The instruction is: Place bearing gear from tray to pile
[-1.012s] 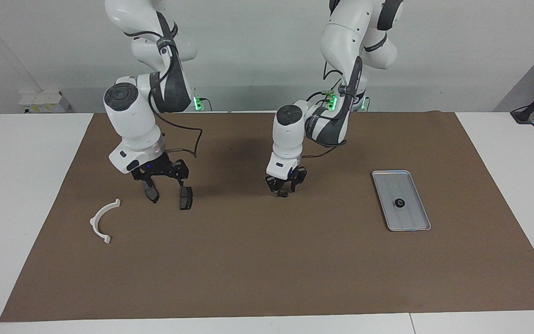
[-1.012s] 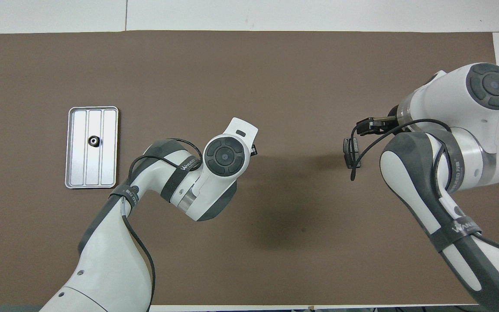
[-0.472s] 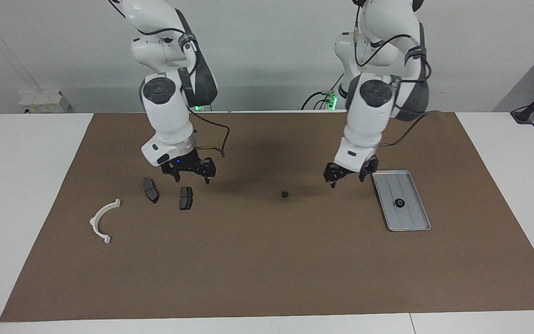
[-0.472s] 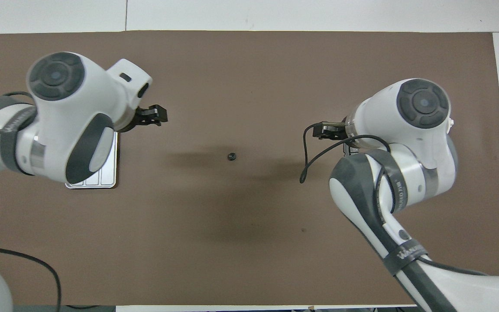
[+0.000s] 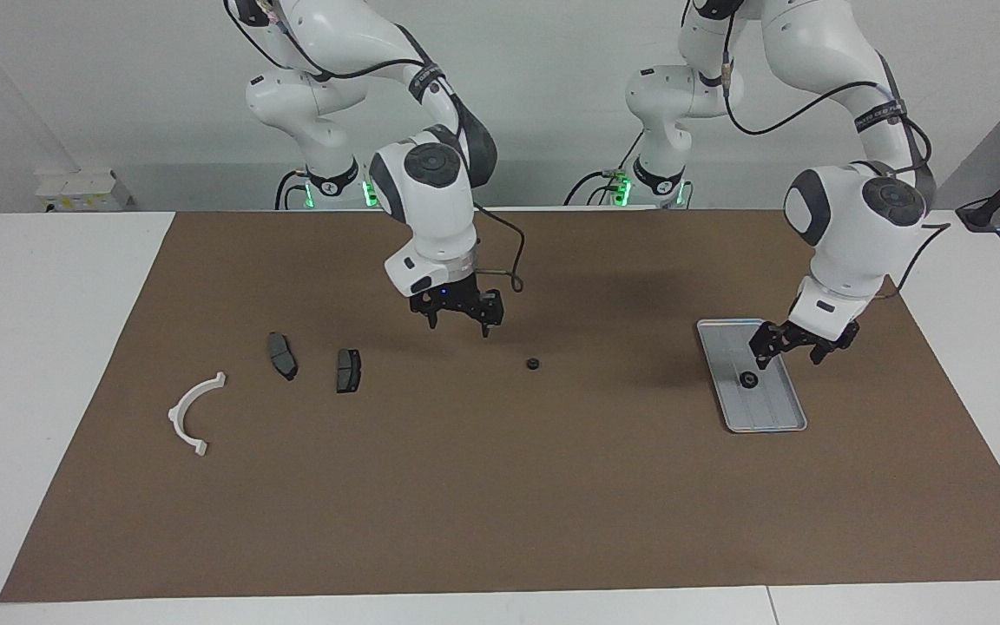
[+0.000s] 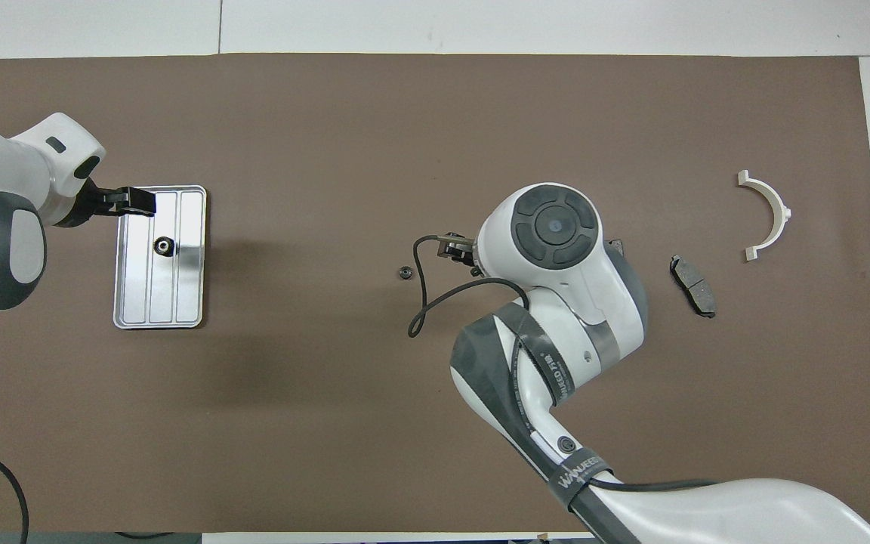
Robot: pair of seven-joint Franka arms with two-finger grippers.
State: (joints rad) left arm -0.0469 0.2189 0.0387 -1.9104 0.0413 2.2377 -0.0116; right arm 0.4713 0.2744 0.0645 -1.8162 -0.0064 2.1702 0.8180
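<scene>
The left gripper hangs with jaws spread, holding nothing, over the tray, where 1 bearing gear lies. A second gear sits on the brown mat between tray and pile (2 brake pads, 1 white bracket). The right gripper, jaws parted and empty, is raised near that gear.

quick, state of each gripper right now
left gripper: open, empty, over the tray.
right gripper: open, empty, over the mat near a small black part.
</scene>
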